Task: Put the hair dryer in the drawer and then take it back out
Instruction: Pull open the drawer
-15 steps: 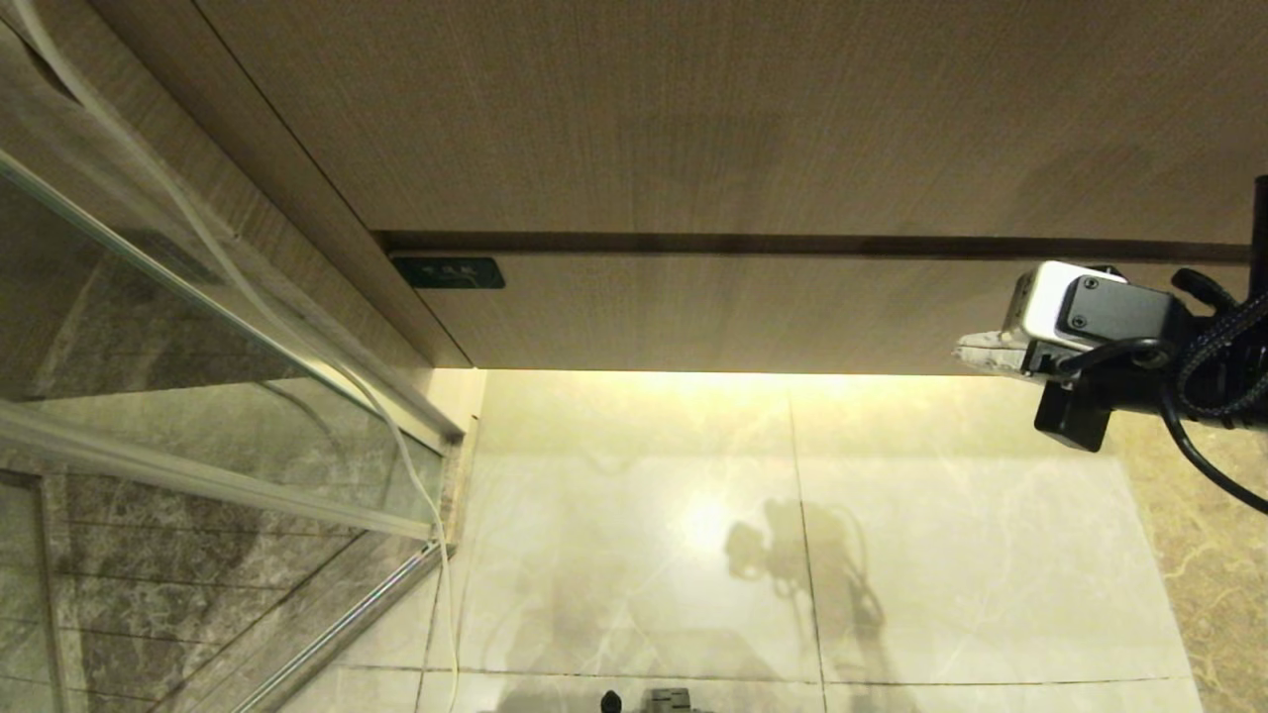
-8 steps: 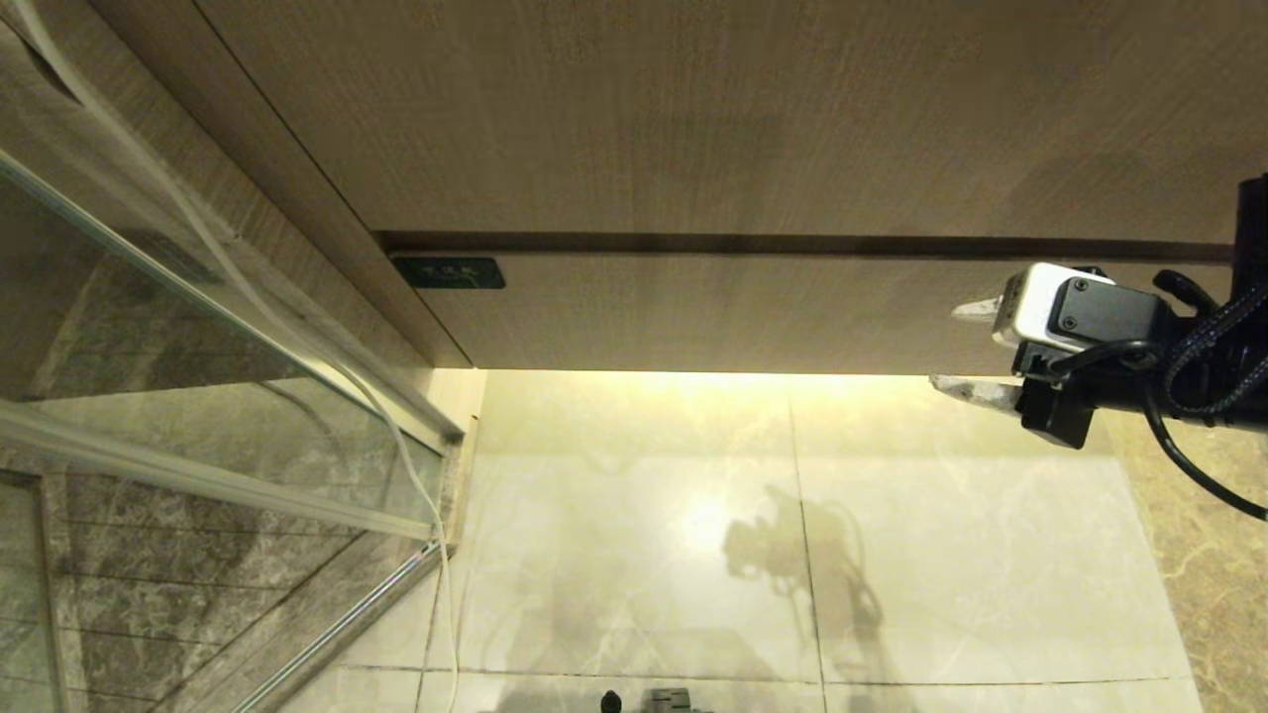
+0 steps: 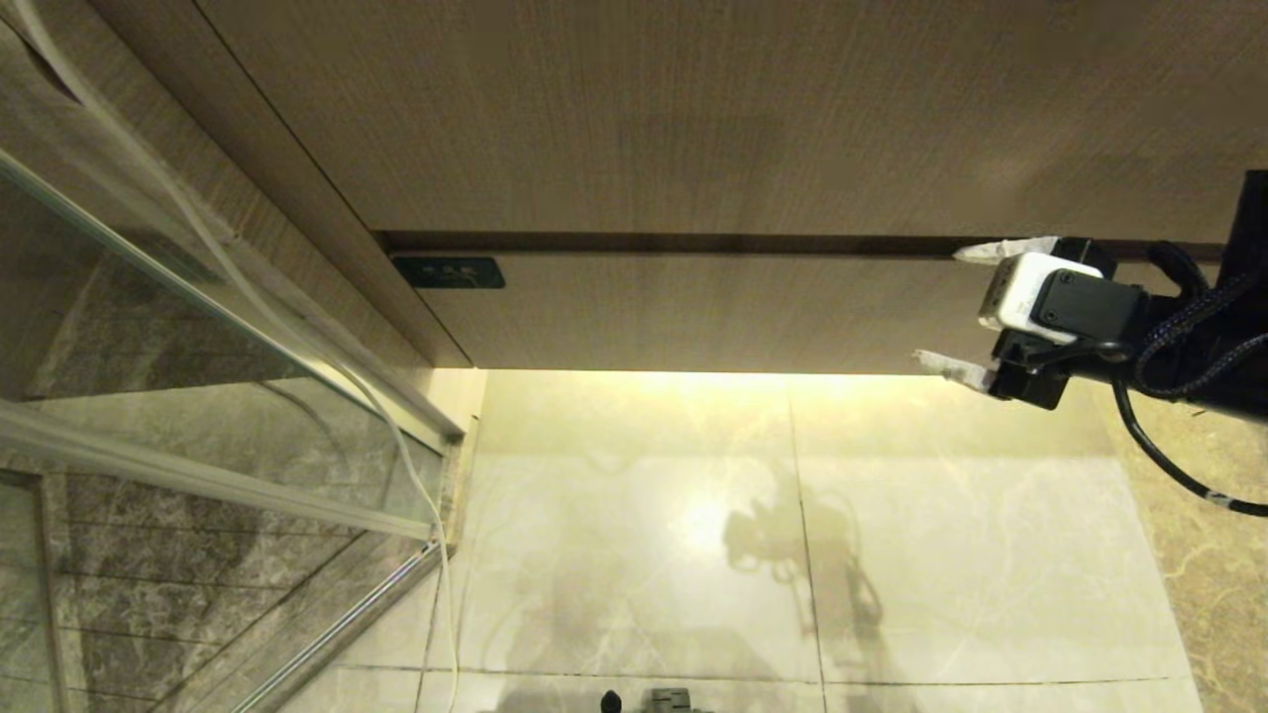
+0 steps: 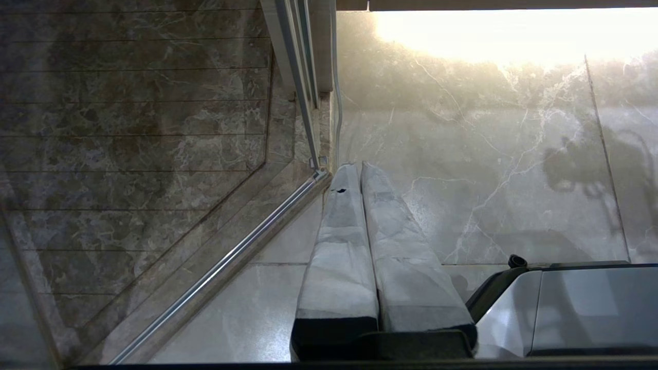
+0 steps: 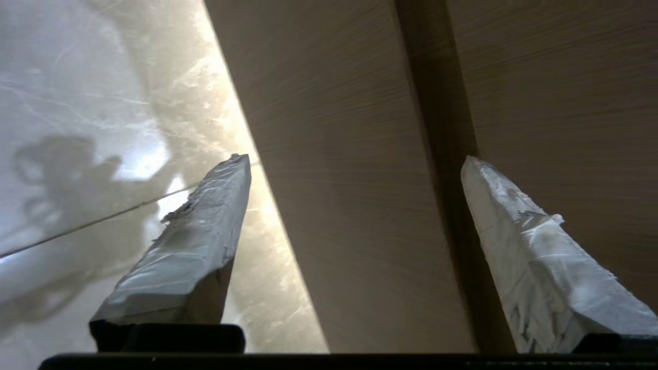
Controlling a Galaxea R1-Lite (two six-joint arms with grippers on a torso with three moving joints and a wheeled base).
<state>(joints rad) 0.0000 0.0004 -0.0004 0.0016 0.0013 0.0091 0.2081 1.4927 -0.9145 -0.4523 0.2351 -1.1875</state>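
The right gripper (image 3: 959, 309) stands wide and empty at the shut drawer (image 3: 713, 312), near its right end. Handleless, its front may let the fingers (image 5: 190, 246) slip.

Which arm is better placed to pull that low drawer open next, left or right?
Right. The right gripper is open, its fingers straddling the closed drawer front. The left gripper is shut, pointing at the floor, away from it.

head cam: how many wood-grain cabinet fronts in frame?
2. The taller upper front fills the top of the head view; the low drawer sits directly beneath it, across a dark gap, black label at its left corner. More may lie outside the frame.
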